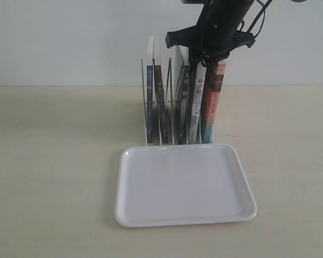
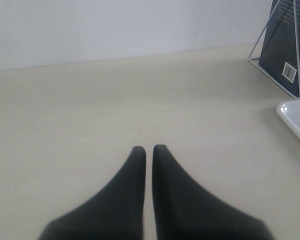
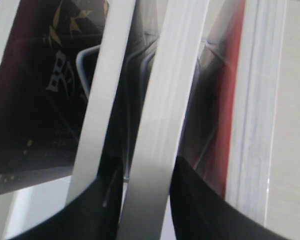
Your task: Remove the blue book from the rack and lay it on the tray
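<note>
The silver wire rack (image 1: 169,97) holds several upright books behind the white tray (image 1: 151,215). My right gripper (image 1: 199,58) comes down from above onto the books at the rack's right half. In the right wrist view the right gripper (image 3: 147,162) is partly closed around the top page edge of one book (image 3: 162,100). That book stands just beside the red-covered book (image 3: 230,110). Its cover is hidden, so I cannot tell whether it is the blue book. A blue-spined book (image 1: 149,102) stands at the rack's left end. My left gripper (image 2: 149,147) is shut and holds nothing.
The left gripper hovers over bare tabletop left of the rack (image 2: 270,35), with the tray corner (image 2: 297,117) close by. A dark blue back cover with a barcode (image 2: 282,55) faces it. A plain wall stands right behind the rack.
</note>
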`<state>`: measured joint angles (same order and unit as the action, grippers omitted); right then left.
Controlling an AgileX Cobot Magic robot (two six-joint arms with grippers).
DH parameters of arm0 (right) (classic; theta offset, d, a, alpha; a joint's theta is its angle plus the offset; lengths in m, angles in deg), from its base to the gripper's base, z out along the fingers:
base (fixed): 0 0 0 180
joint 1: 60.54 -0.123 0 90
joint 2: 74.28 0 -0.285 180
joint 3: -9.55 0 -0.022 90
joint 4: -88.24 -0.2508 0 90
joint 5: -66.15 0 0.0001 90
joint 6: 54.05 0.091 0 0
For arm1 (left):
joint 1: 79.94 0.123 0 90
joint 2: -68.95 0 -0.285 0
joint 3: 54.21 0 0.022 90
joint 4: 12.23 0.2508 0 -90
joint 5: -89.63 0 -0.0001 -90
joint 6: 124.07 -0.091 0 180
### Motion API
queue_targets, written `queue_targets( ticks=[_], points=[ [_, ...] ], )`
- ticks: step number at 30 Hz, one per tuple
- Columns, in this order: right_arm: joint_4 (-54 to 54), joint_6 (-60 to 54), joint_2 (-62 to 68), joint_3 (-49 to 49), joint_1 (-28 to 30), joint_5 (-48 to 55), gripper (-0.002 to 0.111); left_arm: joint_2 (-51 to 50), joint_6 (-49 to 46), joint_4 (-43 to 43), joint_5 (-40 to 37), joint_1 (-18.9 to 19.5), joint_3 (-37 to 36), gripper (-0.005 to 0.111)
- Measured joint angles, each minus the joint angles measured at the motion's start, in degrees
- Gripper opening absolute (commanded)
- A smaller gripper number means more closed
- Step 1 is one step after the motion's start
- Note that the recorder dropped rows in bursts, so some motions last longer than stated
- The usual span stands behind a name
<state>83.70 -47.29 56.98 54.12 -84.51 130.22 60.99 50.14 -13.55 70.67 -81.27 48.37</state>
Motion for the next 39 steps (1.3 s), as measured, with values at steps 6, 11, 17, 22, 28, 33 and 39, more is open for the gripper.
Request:
queue_targets(
  ticks=[6,11,17,22,28,33,39],
  points=[
    [-0.10,0.87,0.00,0.00,0.00,0.46,0.031,0.00,0.00,0.00,0.00,0.00,0.00,0.005],
    [-0.10,1.24,0.00,0.00,0.00,0.57,0.031,0.00,0.00,0.00,0.00,0.00,0.00,0.005],
    [-0.22,1.47,0.00,0.00,0.00,0.68,0.031,0.00,0.00,0.00,0.00,0.00,0.00,0.005],
    [-0.22,1.97,0.00,0.00,0.00,0.68,0.031,0.00,0.00,0.00,0.00,0.00,0.00,0.005],
    [-0.30,2.50,0.00,0.00,0.00,0.59,0.031,0.00,0.00,0.00,0.00,0.00,0.00,0.005],
    [-0.50,2.50,1.06,0.00,0.00,0.35,0.031,0.00,0.00,0.00,0.00,0.00,0.00,0.005],
    [-1.32,2.75,1.76,0.20,0.00,0.13,0.031,0.00,0.00,0.00,0.00,0.00,0.00,0.005]
  ],
)
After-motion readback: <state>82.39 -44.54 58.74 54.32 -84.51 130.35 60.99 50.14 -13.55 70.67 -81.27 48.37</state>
